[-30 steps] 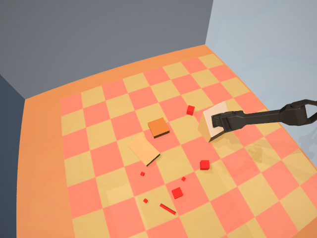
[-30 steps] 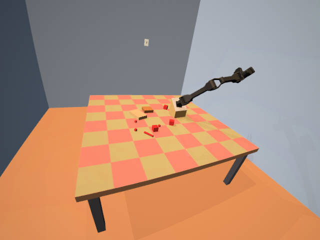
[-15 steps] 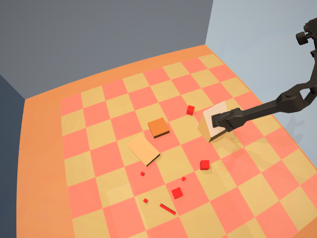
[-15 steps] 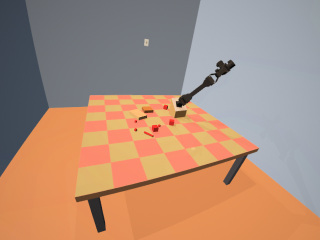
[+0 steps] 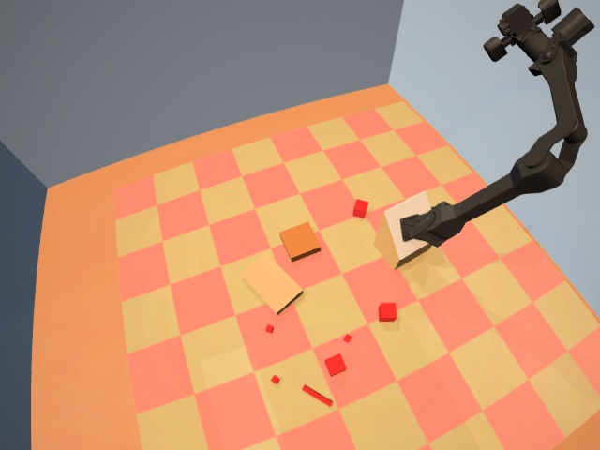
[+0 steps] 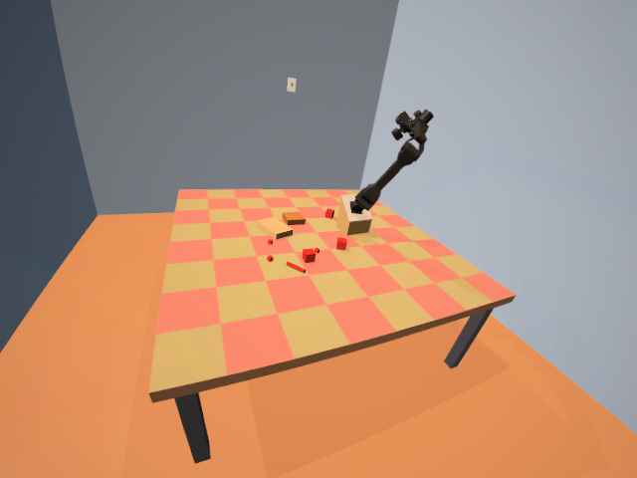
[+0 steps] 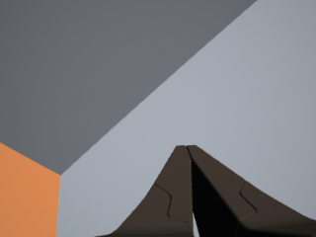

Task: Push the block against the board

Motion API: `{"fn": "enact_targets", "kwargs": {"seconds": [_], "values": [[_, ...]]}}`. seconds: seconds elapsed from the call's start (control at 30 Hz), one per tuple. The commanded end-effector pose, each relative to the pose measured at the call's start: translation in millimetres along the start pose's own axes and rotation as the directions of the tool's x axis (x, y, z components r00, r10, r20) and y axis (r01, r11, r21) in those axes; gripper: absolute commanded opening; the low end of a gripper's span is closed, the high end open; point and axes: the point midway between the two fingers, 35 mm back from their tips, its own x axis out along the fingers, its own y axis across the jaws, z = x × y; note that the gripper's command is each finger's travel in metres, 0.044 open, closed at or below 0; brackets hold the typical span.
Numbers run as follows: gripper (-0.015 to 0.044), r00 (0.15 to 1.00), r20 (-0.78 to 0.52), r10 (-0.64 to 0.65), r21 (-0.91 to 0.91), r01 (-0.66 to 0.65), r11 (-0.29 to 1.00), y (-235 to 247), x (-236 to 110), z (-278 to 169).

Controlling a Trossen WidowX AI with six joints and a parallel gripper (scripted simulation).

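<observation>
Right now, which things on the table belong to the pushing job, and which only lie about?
For the job:
- square block
- board
- hand, shut, empty

Lying about:
- tall tan box
- red cubes
- thin red stick

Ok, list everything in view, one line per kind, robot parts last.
Table: one, pink and tan checkered top, dark legs, on the orange floor.
Square block: one, orange, flat, mid-table.
Board: one, pale tan, flat, just beside the block with a small gap between them.
Tall box: one, tan with a pale top, on the arm's side of the table.
Small cubes: six, red, of mixed sizes, scattered around the board and the box, e.g..
Thin stick: one, red, nearest the table's front.
Wall plate: one, cream, grey wall.
Arm: one, dark.
Hand: one, dark, shut, empty, raised high to the right of the tall box.
</observation>
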Motion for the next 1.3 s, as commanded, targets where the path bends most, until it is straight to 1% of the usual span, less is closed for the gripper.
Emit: {"fn": "enact_targets", "kwargs": {"seconds": [0.0,0.13,0.27,0.4,0.57,0.73,0.93,1.1,1.27], "values": [[0.0,0.992,0.058,0.115,-0.001,-0.115,0.993,44.4,21.3,38.0],[0.0,0.965,0.106,0.24,-0.019,-0.239,0.971,95.7,37.3,78.4],[0.0,0.921,0.142,0.362,-0.047,-0.359,0.932,149.4,45.6,116.1],[0.0,0.86,0.162,0.483,-0.084,-0.476,0.875,206.2,46.4,151.0],[0.0,0.765,0.162,0.624,-0.138,-0.608,0.782,278.8,36.8,188.0],[0.0,0.653,0.134,0.746,-0.194,-0.721,0.666,350.2,16.9,215.5],[0.0,0.507,0.063,0.86,-0.252,-0.825,0.505,431.7,-18.3,234.8],[0.0,0.379,-0.027,0.925,-0.289,-0.889,0.356,495.4,-55.8,239.0],[0.0,0.255,-0.14,0.957,-0.307,-0.93,0.203,552.0,-97.9,231.8]]}}
